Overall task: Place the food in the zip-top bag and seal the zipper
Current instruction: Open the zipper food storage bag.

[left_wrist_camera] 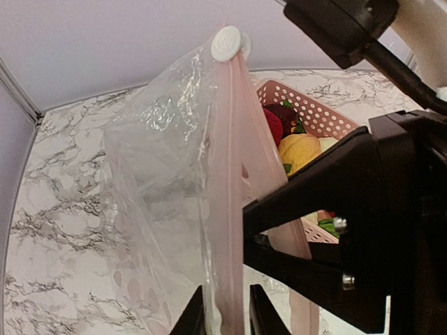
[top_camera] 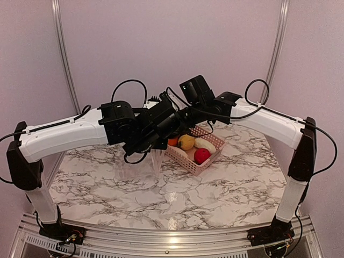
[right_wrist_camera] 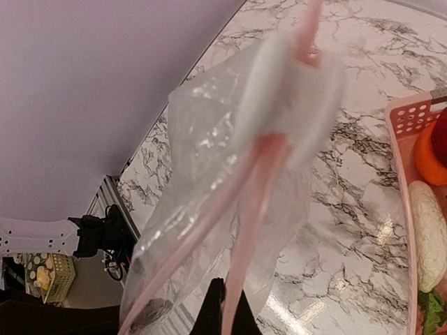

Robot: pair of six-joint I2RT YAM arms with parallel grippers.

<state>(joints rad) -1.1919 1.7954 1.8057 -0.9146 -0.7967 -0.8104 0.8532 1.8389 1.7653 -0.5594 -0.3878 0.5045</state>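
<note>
The zip-top bag (left_wrist_camera: 160, 181) is clear and crinkly and hangs in the air, empty as far as I can see. Its zipper (left_wrist_camera: 227, 174) is a pale pink strip with a white slider (left_wrist_camera: 227, 43) at the far end. My left gripper (left_wrist_camera: 227, 315) is closing on the zipper strip. My right gripper (right_wrist_camera: 228, 313) is shut on the same strip; the blurred slider (right_wrist_camera: 293, 84) is close to its camera. In the top view the bag (top_camera: 156, 159) hangs below both grippers. The food lies in the pink basket (top_camera: 207, 164): an orange piece (top_camera: 173, 142), a yellow one (top_camera: 186, 142), a whitish one (top_camera: 205, 144) and a red one (top_camera: 202, 156).
The basket (left_wrist_camera: 307, 112) stands just right of the bag on the marble table (top_camera: 107, 188). The right arm's black body (left_wrist_camera: 349, 230) crosses the left wrist view close to the bag. The table's near edge (top_camera: 161, 231) is a metal rail.
</note>
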